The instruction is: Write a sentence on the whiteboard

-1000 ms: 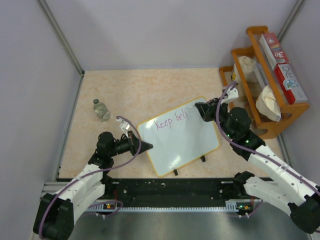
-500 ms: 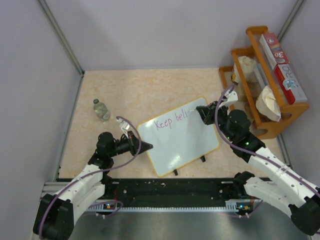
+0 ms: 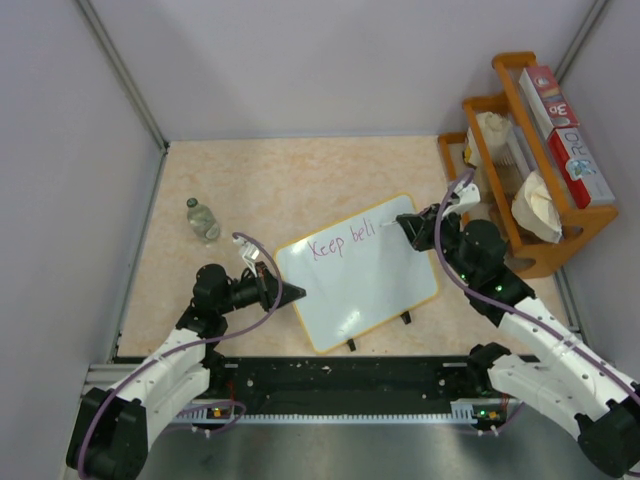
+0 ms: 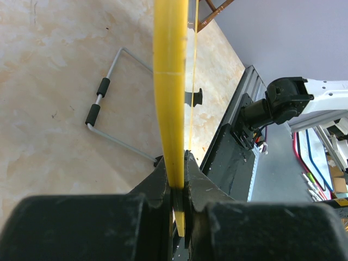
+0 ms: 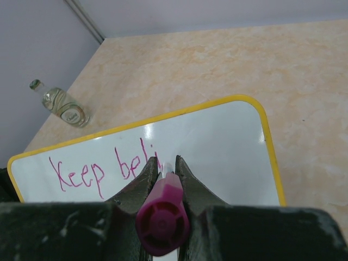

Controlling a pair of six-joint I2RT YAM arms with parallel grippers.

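Observation:
The whiteboard lies tilted on the table, white with a yellow rim. On it the sentence reads "Keep beli" in purple-pink marker. My left gripper is shut on the board's left rim; in the left wrist view the yellow edge runs up from between the jaws. My right gripper is shut on a magenta marker, with the tip out past the fingers, just right of the last letter.
A small glass bottle lies at the left back of the table. A wooden rack with boxes and cloths stands at the right. The board's wire stand and black clips show at its near edge.
The right gripper has shifted slightly right along the first line, and the writing still reads "Keep beli". The left gripper has stayed still on the rim.

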